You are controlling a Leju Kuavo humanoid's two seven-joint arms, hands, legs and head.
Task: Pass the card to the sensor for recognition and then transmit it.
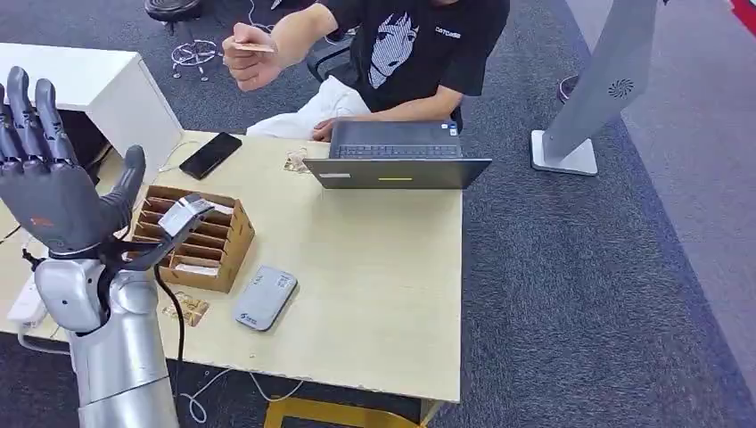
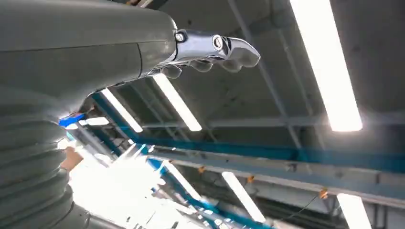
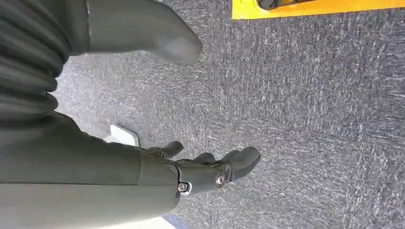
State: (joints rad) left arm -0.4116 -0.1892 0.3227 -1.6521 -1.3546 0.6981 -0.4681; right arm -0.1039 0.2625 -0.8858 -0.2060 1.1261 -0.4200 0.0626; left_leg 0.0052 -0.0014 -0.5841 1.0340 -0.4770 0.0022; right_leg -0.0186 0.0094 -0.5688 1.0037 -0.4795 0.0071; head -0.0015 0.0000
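1. The left robot hand [image 1: 49,169] is raised upright at the left of the head view, palm flat, fingers straight and apart, thumb out to the side, holding nothing.
2. In the left wrist view the same hand's fingers [image 2: 217,47] point up toward a ceiling with long strip lights.
3. The right robot hand [image 3: 210,169] hangs low over grey carpet; its fingers are loosely curved and apart, with nothing in them.
4. The card [image 1: 255,46] is in a person's hand [image 1: 250,58], held up in the air beyond the far edge of the pale wooden surface [image 1: 383,294], well apart from both robot hands.
5. The person sits behind an open laptop [image 1: 397,160] at the far side of the surface.
6. A cardboard box with slotted compartments [image 1: 209,241] sits on the left part of the surface, just behind the raised arm.
7. A small grey sensor device [image 1: 266,298] lies flat near the box, toward the near edge.
8. A black phone [image 1: 210,154] lies near the far left corner.
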